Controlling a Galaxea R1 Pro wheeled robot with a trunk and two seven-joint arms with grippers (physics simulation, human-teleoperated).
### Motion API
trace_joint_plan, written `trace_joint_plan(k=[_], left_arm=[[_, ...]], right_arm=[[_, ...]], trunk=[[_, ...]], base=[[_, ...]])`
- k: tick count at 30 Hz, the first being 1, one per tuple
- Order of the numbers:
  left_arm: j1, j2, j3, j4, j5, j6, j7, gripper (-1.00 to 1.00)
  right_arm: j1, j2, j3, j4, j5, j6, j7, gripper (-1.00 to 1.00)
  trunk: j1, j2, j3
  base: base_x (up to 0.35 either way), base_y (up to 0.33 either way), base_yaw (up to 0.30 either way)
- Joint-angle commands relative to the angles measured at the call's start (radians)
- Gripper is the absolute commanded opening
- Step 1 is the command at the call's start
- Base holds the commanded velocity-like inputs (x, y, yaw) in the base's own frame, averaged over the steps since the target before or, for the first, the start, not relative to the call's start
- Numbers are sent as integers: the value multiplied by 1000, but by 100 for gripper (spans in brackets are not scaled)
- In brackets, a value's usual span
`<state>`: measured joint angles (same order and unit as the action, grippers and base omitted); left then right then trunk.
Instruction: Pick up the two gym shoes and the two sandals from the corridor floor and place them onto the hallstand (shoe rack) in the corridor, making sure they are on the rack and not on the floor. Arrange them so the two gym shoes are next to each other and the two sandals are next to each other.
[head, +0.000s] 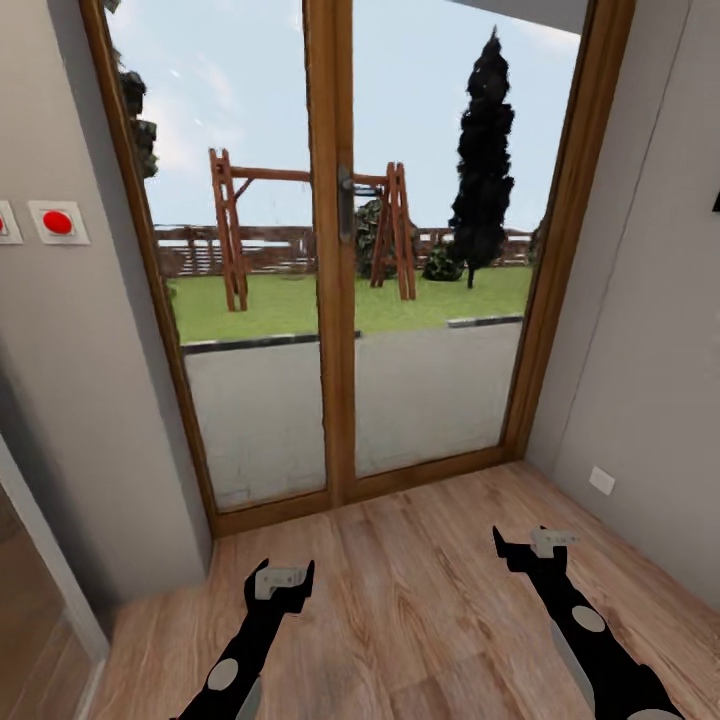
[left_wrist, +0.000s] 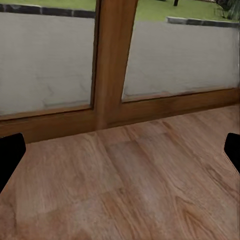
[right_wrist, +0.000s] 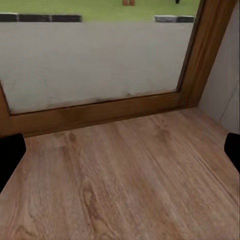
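Observation:
I face a glass double door with a wooden frame at the end of the corridor. The corridor floor (head: 420, 590) is light brown wood plank and bare in front of me. My left gripper (head: 283, 578) hangs low over the floor at the lower left, open with nothing between its fingers. My right gripper (head: 535, 548) hangs at the lower right, also open and empty. In both wrist views the black fingertips (left_wrist: 10, 155) (right_wrist: 10, 152) stand wide apart at the picture edges over bare planks. The gym shoes, sandals and hallstand are out of view.
The wooden door frame (head: 335, 300) with a dark handle (head: 346, 205) stands straight ahead, its glass showing a garden. Grey walls close in on both sides; the left wall (head: 80, 400) carries a red button plate (head: 57, 222), the right wall a socket (head: 602, 480).

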<state>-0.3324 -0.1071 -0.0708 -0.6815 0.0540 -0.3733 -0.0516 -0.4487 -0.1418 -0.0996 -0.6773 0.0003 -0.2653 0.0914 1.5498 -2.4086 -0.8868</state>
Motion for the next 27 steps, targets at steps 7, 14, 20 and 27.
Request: trace_joint_plan(k=[7,14,20,27], left_arm=[[0,0,1,2,6,-2,-5,100],[0,0,1,2,6,-2,-5,100],[0,1,0,2,7,-2,-5,100],[0,2,1,1,6,-2,-5,100]], right_arm=[[-1,1,-5,2,0,-3,10,100],[-1,1,-5,5,0,-2,9,100],[-1,1,-5,5,0,-2,10,100],[-1,3,-4,7,0,-2,9,100]], trunk=[[0,0,-1],[0,0,-1],[0,0,-1],[0,0,-1]], base=[[272,0,-271],[34,0,-272],[3,0,-274],[0,0,-276]])
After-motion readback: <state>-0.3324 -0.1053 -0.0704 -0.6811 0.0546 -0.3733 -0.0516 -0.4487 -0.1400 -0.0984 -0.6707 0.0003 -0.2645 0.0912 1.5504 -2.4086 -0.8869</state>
